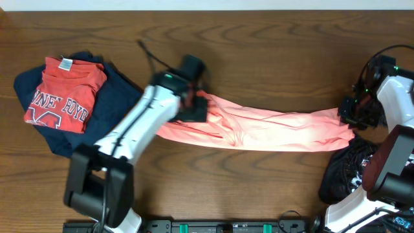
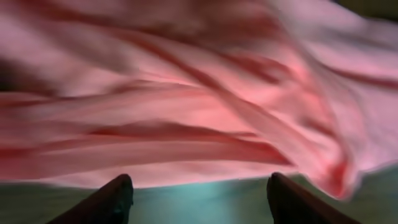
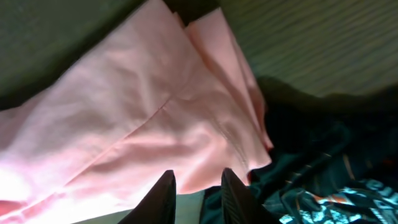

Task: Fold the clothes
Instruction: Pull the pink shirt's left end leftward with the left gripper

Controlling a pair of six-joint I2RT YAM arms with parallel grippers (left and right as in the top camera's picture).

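While the T-shirt (image 1: 272, 126) lies stretched across the surface (image 1: 259, 52), we see left gripper (image 2: 200, 180) wide apart, empty; right gripper (image 3: 198, 175) narrowly parted at its edge. Left arm (image 1: 129, 129) covers one end.

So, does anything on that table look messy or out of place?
The pink T-shirt lies bunched into a long, wrinkled band across the table instead of spread flat, and one end runs up against the heap of black garments at the table's right edge.
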